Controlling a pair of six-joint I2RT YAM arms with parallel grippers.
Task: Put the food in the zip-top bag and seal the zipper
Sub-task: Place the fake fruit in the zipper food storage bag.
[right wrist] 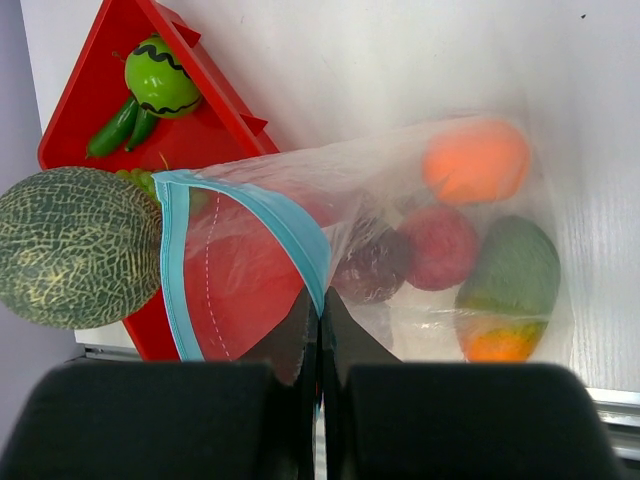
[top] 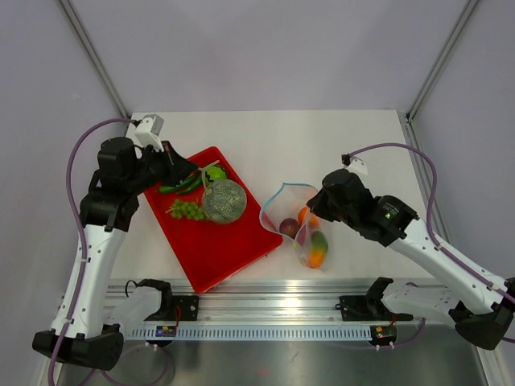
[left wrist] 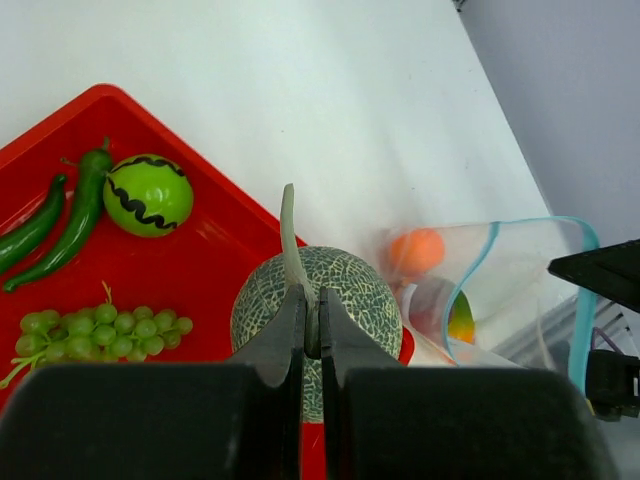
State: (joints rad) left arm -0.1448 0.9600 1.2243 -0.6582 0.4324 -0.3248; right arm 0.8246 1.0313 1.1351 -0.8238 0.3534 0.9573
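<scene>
My left gripper (left wrist: 312, 318) is shut on the pale stem of the grey-green netted melon (left wrist: 345, 285) and holds it over the red tray, just left of the bag's mouth. The melon also shows in the top view (top: 224, 201) and the right wrist view (right wrist: 75, 245). My right gripper (right wrist: 320, 305) is shut on the light blue zipper (right wrist: 292, 235) of the clear zip-top bag (top: 295, 229), holding the mouth open toward the melon. Inside the bag lie an orange (right wrist: 475, 160), a red fruit (right wrist: 437, 247), a purple fruit (right wrist: 370, 265) and an orange-green mango (right wrist: 508, 290).
The red tray (top: 217, 261) lies left of the bag. On it are a green grape bunch (top: 187, 210), long green vegetables (top: 179, 186) and a round green fruit with a black wavy line (left wrist: 148, 194). A metal rail runs along the table's near edge (top: 265, 310).
</scene>
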